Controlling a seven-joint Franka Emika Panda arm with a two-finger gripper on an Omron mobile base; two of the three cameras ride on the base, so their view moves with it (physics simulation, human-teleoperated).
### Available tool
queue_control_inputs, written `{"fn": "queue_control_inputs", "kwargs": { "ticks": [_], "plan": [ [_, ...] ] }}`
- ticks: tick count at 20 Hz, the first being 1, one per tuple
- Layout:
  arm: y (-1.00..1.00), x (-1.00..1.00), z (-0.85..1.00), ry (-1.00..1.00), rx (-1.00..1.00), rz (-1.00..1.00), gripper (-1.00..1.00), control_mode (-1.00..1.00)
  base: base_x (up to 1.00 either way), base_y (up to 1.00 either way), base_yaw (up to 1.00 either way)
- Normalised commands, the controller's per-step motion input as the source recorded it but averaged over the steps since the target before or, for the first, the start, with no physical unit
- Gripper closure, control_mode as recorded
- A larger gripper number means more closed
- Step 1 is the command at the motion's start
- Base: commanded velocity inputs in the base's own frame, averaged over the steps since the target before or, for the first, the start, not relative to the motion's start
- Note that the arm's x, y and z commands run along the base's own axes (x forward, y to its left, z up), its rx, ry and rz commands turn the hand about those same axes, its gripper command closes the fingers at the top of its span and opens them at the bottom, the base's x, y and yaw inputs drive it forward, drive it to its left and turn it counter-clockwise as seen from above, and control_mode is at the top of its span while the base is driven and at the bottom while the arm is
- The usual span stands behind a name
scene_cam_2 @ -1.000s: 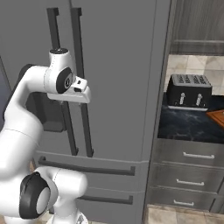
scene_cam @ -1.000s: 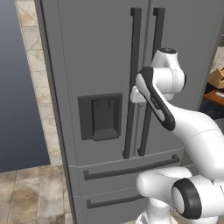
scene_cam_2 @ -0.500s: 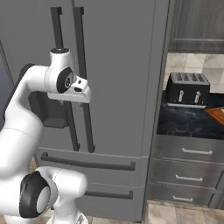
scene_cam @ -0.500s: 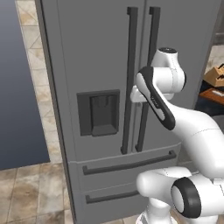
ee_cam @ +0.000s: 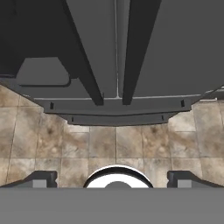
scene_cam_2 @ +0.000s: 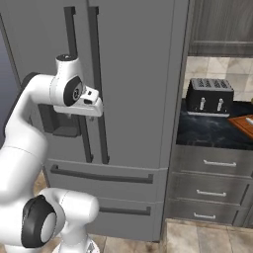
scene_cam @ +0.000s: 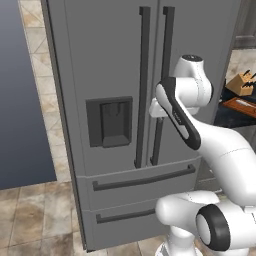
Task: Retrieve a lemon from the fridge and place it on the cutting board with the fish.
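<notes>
Before the fridge [scene_cam: 115, 75], smooth matte grey with long dark bar handles [scene_cam: 143, 85], doors closed, the gripper [ee_cam: 112, 178] hangs with jaws spread, empty.

Fridge [scene_cam: 115, 65] top cut off by frame; cutting board [scene_cam_2: 243, 123] cut by right edge; doors shut, contents hidden.

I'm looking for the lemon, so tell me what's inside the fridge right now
Nothing inside can be seen. The fridge has both doors and both lower drawers closed, so shelves and any lemon are covered. The open gripper points down past the door handles.
</notes>
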Motion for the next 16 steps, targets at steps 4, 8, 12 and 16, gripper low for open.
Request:
{"fn": "queue_control_inputs", "kwargs": {
  "ticks": [4,8,12,16],
  "plan": [
    [0.0,0.0,0.0,0.0,0.0,0.0,-1.0,-1.0,0.0,0.0,0.0],
    [-0.03,0.05,-0.01,-0.03,0.0,0.0,-1.0,-1.0,0.0,0.0,0.0],
    [-0.09,0.36,-0.12,-0.2,0.0,0.0,-1.0,-1.0,0.0,0.0,0.0],
    [0.0,0.34,0.0,-0.13,0.0,0.0,-1.0,-1.0,0.0,0.0,0.0]
  ]
}}
